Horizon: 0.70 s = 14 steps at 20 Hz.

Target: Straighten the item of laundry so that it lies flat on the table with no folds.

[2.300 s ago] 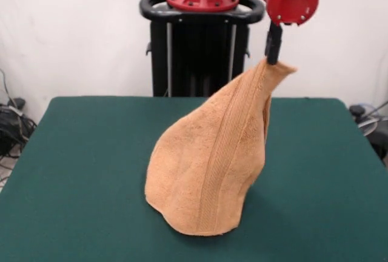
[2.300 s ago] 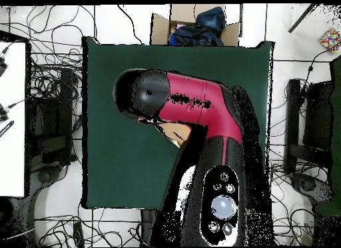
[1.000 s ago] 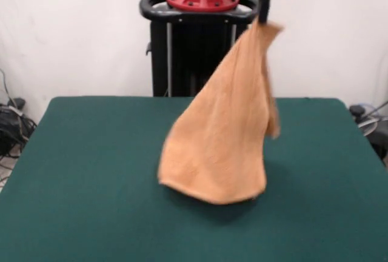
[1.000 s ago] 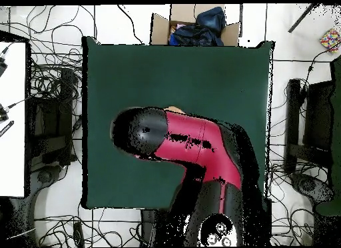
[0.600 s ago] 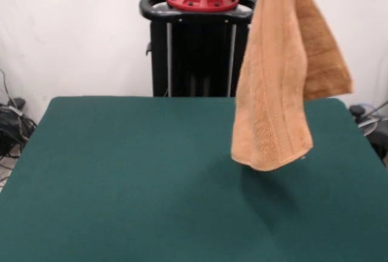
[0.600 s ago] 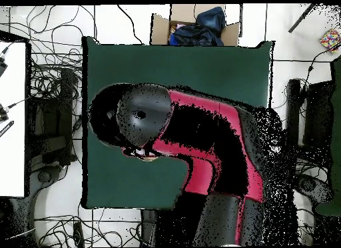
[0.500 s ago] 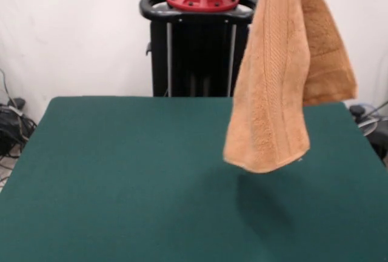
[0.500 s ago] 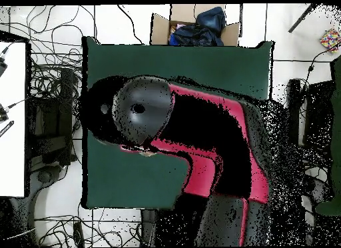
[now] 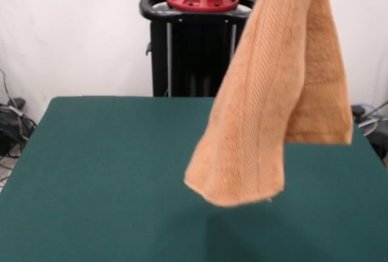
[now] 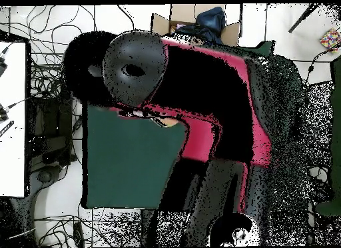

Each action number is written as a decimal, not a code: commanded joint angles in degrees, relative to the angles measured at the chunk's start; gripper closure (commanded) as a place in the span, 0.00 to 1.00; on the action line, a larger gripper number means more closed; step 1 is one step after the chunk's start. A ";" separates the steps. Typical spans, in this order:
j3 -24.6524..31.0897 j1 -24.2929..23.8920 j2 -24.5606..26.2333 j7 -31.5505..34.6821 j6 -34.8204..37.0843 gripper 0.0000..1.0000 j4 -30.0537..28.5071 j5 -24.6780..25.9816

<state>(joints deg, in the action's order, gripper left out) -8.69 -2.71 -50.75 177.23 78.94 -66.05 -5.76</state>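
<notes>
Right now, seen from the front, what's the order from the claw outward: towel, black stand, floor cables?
The claw itself is above the picture's top edge.
1. Towel: hangs down from there, on the right.
2. Black stand: behind, in the middle.
3. Cables: far left, on the floor.

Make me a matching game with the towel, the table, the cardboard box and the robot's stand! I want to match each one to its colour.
Things:
1. towel
2. table
3. cardboard box
4. robot's stand

Colours:
A. black
B. orange-tan
C. brown
D. dark green

Pairs: 1-B, 2-D, 3-C, 4-A
</notes>
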 commanded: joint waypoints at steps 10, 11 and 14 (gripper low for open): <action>-2.53 4.71 14.63 25.11 -6.85 1.00 4.57 -2.65; -2.68 4.72 14.68 25.02 -7.29 1.00 4.22 -2.76; -3.01 4.82 14.89 25.08 -7.65 1.00 3.82 -3.01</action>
<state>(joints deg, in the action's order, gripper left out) -10.19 1.05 -37.46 186.03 74.84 -59.76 -6.37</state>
